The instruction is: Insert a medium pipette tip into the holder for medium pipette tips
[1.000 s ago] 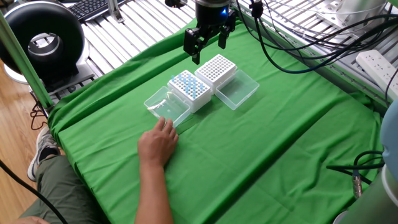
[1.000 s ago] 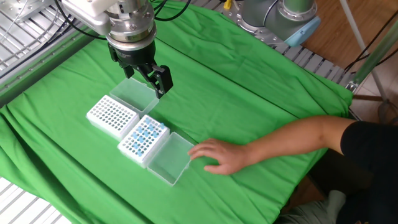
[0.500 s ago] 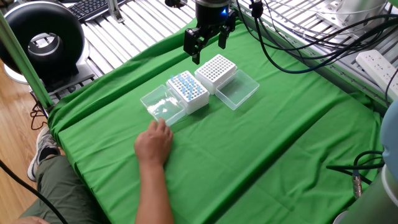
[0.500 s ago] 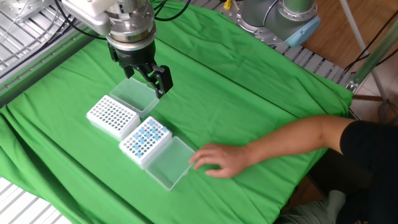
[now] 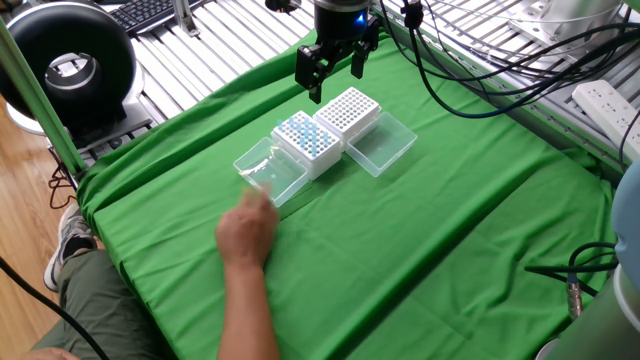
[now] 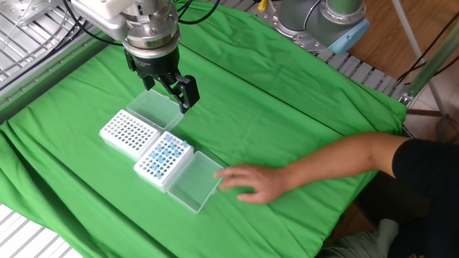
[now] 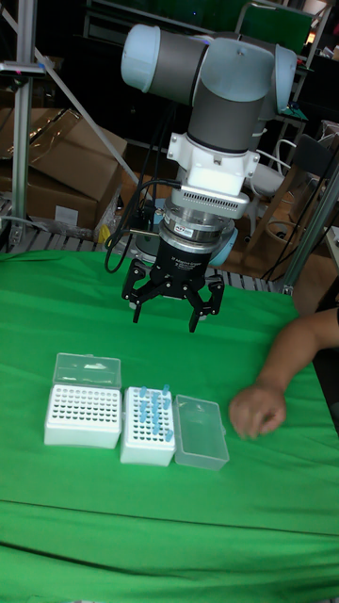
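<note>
**Lining up for a tip: mind the hand**

Your gripper [image 7: 166, 317] hangs above the cloth [image 5: 450, 230], on the far side of the two racks, with its jaws apart and nothing between them. The tips [image 7: 153, 403] stand upright in one white rack [image 6: 163, 159]. The other white rack [image 6: 129, 132] touches it on the left in the tall view, and its holes look empty, so it is probably the holder.

A hand [image 6: 251, 183] rests on the cloth just beside the tip rack's clear lid [image 6: 193, 183]. Hold off descending until it is well apart from the rack.

Then centre over a single tip near the rack's edge, where its neighbours crowd it least. Come straight down and close on its upper part. Lift vertically so it neither tilts nor drags the rack. The tips are small and close together, so check your alignment in both fixed views.
</note>
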`<state>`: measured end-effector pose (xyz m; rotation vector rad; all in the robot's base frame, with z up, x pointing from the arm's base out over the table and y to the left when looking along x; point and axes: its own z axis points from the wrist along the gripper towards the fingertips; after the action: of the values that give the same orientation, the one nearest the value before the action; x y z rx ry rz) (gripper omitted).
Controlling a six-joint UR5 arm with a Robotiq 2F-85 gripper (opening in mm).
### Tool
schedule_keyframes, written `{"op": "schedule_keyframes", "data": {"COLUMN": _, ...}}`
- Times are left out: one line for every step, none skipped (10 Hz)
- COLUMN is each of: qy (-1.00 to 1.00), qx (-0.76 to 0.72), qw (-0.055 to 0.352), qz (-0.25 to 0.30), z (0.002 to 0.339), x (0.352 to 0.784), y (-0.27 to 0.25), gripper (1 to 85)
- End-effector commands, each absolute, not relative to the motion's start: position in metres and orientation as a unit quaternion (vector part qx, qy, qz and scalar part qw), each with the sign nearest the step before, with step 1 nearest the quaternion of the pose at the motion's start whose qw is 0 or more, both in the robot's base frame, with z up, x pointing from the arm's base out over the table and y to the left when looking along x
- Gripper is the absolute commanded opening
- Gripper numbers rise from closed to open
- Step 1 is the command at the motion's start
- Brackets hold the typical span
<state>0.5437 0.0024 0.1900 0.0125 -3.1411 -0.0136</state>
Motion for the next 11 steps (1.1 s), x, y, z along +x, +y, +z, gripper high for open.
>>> {"op": "schedule_keyframes", "data": {"qy": -0.997, "qx": -0.006, "qw": 0.065, "qz": -0.028, "z": 0.1920, "x": 0.5103, "y": 0.0176, "gripper": 1.0}}
{"op": "schedule_keyframes", "data": {"qy": -0.998, "qx": -0.006, "qw": 0.064, "qz": -0.027, "z": 0.1915, "x": 0.5106, "y": 0.0173, "gripper": 1.0}}
{"op": "schedule_keyframes", "data": {"qy": -0.998, "qx": -0.006, "qw": 0.064, "qz": -0.027, "z": 0.1915, "x": 0.5106, "y": 0.0173, "gripper": 1.0}}
{"op": "schedule_keyframes", "data": {"qy": -0.998, "qx": -0.006, "qw": 0.064, "qz": -0.027, "z": 0.1914, "x": 0.5106, "y": 0.0173, "gripper": 1.0}}
{"op": "schedule_keyframes", "data": {"qy": -0.998, "qx": -0.006, "qw": 0.063, "qz": -0.027, "z": 0.1913, "x": 0.5109, "y": 0.0172, "gripper": 1.0}}
{"op": "schedule_keyframes", "data": {"qy": -0.998, "qx": -0.006, "qw": 0.063, "qz": -0.027, "z": 0.1913, "x": 0.5108, "y": 0.0173, "gripper": 1.0}}
{"op": "schedule_keyframes", "data": {"qy": -0.998, "qx": -0.006, "qw": 0.062, "qz": -0.028, "z": 0.1909, "x": 0.5108, "y": 0.0175, "gripper": 1.0}}
{"op": "schedule_keyframes", "data": {"qy": -0.998, "qx": -0.006, "qw": 0.061, "qz": -0.028, "z": 0.1906, "x": 0.5114, "y": 0.0175, "gripper": 1.0}}
{"op": "schedule_keyframes", "data": {"qy": -0.998, "qx": -0.004, "qw": 0.059, "qz": -0.029, "z": 0.1903, "x": 0.5118, "y": 0.0177, "gripper": 1.0}}
{"op": "schedule_keyframes", "data": {"qy": -0.998, "qx": 0.002, "qw": 0.055, "qz": -0.028, "z": 0.1895, "x": 0.5130, "y": 0.0169, "gripper": 1.0}}
{"op": "schedule_keyframes", "data": {"qy": -0.998, "qx": 0.014, "qw": 0.055, "qz": -0.014, "z": 0.1895, "x": 0.5125, "y": 0.0085, "gripper": 1.0}}
